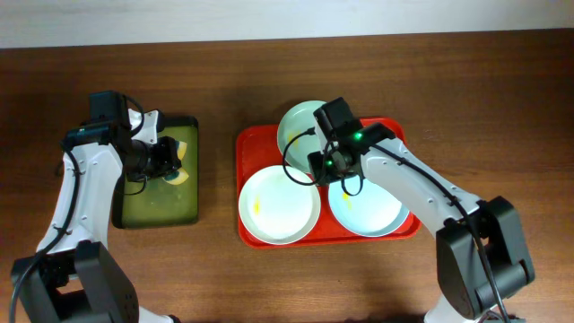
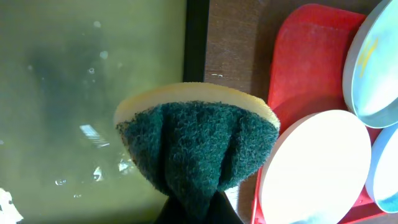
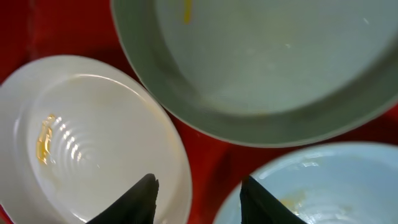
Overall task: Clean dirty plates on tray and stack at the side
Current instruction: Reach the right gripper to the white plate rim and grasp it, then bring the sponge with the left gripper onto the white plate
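— Three plates are seen on the red tray (image 1: 251,144): the white plate (image 1: 279,205) at the near left, the pale blue plate (image 1: 363,208) at the near right, the pale green plate (image 1: 299,128) at the far side.

— And none is lifted. The right gripper (image 3: 202,202) is held low over the tray, its fingers (image 3: 144,198) parted, with nothing between them. The strip of red between the white and blue plates is framed by them.

— In the right wrist view, yellow smears (image 3: 43,140) are picked out: one in the white plate's bowl, one on the green plate, and a fainter one on the blue.

— The green plate's rim is also seen overlapping the white plate's edge there.

— Over on the left, a sponge (image 2: 199,143) is gripped. Yellow foam and a dark green scouring face are shown, folded and pinched tight by the left gripper (image 1: 170,163).

— It is held above the olive-green tray (image 1: 161,202), the black-rimmed one, towards its right side. The tray is not touched by the sponge.

— A wet sheen and droplets (image 2: 93,70) are seen on that tray's floor.

— The two trays are set side by side on the wooden table (image 1: 269,72), apart, with a band of bare wood between them.
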### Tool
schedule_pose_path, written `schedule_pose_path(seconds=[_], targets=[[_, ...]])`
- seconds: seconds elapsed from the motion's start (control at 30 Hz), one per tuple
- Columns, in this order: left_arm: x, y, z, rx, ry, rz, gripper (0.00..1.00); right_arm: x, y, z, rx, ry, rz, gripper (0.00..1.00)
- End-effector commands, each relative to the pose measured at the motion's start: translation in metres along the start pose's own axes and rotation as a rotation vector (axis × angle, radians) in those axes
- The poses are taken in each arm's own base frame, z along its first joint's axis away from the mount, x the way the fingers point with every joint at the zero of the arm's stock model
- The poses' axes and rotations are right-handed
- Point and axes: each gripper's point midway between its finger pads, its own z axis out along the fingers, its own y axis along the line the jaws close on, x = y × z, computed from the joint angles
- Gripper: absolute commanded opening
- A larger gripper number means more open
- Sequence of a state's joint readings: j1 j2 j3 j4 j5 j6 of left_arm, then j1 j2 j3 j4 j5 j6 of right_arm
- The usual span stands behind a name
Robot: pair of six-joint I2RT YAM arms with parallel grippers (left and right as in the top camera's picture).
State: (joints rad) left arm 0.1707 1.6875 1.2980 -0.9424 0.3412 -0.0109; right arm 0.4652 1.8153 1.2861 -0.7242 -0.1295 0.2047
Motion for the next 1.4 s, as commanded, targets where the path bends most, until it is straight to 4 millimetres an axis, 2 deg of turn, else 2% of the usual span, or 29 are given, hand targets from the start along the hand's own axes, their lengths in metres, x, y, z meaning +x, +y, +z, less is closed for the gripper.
schedule_pose_path(seconds=[0.0,0.23,0.43,0.67,0.83,0.93,1.0,1.13,1.23,1.37], targets=[[-0.003,-0.005,-0.007,0.020,-0.020,0.011,0.00,0.011,0.005,0.015,-0.016,0.035,-0.027,0.45],[-0.005,-0.005,-0.007,0.018,-0.028,0.014,0.00,0.029,0.007,0.038,-0.058,0.072,-0.020,0.45],[-0.004,-0.005,-0.007,0.018,-0.027,0.014,0.00,0.030,0.010,0.043,-0.072,0.065,-0.026,0.44],[-0.004,-0.005,-0.007,0.019,-0.024,0.013,0.00,0.039,0.007,0.063,-0.072,0.107,-0.019,0.39],[-0.002,-0.009,-0.007,0.043,-0.016,0.011,0.00,0.037,0.008,0.063,-0.076,0.101,-0.019,0.19],[0.001,-0.028,-0.007,0.128,-0.006,0.070,0.00,0.038,0.010,0.063,-0.085,0.103,-0.017,0.08],[0.004,-0.041,-0.006,0.170,0.003,0.095,0.00,0.038,0.010,0.063,-0.086,0.103,-0.011,0.08],[0.019,-0.085,-0.001,0.279,0.055,0.169,0.00,0.037,0.009,0.063,-0.085,0.103,0.011,0.06],[0.035,-0.110,0.004,0.295,0.109,0.202,0.00,0.037,0.009,0.063,-0.085,0.100,0.019,0.06],[0.066,-0.145,0.016,0.287,0.203,0.254,0.00,0.034,0.004,0.063,-0.078,0.096,0.073,0.06]])
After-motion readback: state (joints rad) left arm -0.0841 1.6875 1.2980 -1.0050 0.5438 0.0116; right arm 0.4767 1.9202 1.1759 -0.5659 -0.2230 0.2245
